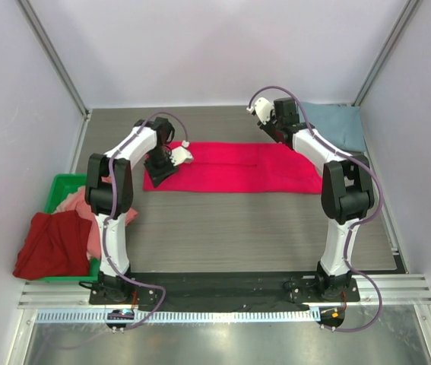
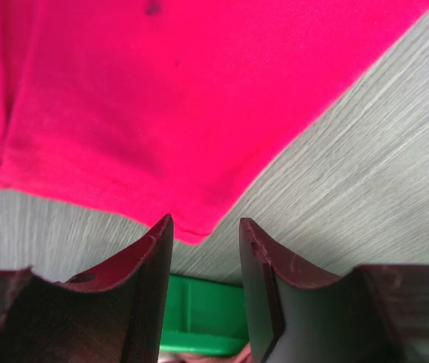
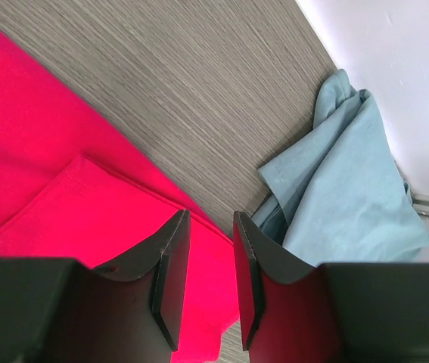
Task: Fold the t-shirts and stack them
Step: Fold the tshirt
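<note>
Room: pale walls closed the bench in on three sides, with metal posts rising from the far corners.
Bench: a grey wood-grain top, with a metal rail along the near edge.
Crimson shirt: it lay flat as a long band parallel to the far edge, across the middle of the bench. A doubled layer at its right end suggested the sides were already folded in.
Left fingers: they stood apart and held nothing, low at the band's left end, with a corner of the cloth just ahead of the tips.
Right fingers: a narrow gap parted them with nothing in it. They were raised over the band's right end, near the blue shirt.
Blue shirt: it lay loosely in the far right corner against the wall. Whether it was properly folded could not be told.
Bin: green, at the left edge.
Salmon shirt: it was heaped in the bin, unfolded.
Dark red shirt: it was crumpled over the bin's near side, unfolded.
Progress: early, by my reading. One shirt looked partly folded and no stack was in sight.
Left to do: probably the crosswise folds on the crimson shirt, then the two shirts from the bin, then stacking.
</note>
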Controlling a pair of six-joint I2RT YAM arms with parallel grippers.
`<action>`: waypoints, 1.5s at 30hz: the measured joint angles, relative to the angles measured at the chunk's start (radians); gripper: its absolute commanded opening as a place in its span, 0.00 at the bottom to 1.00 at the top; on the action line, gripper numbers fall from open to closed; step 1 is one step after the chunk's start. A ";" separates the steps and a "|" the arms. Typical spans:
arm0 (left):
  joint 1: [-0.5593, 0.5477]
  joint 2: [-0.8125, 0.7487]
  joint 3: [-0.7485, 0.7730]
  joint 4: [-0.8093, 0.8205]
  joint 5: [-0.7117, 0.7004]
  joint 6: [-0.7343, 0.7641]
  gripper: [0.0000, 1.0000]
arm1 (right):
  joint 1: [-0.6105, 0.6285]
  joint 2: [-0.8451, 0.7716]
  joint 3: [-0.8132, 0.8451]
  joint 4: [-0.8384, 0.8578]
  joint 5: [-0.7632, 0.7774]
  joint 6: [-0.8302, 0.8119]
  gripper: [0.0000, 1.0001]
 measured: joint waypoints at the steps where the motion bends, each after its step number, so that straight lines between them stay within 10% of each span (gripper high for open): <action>1: 0.000 0.006 0.000 -0.001 0.000 0.003 0.41 | 0.000 0.000 -0.001 0.000 0.001 0.000 0.36; 13: 0.000 0.016 -0.087 0.014 -0.020 0.018 0.38 | 0.000 -0.010 -0.016 0.000 0.011 0.001 0.36; 27: -0.005 0.029 -0.100 0.101 -0.126 -0.070 0.00 | 0.000 -0.038 -0.066 -0.007 0.021 0.002 0.36; 45: -0.045 -0.288 -0.333 -0.123 0.021 0.080 0.00 | -0.084 -0.113 -0.010 -0.376 0.018 0.120 0.35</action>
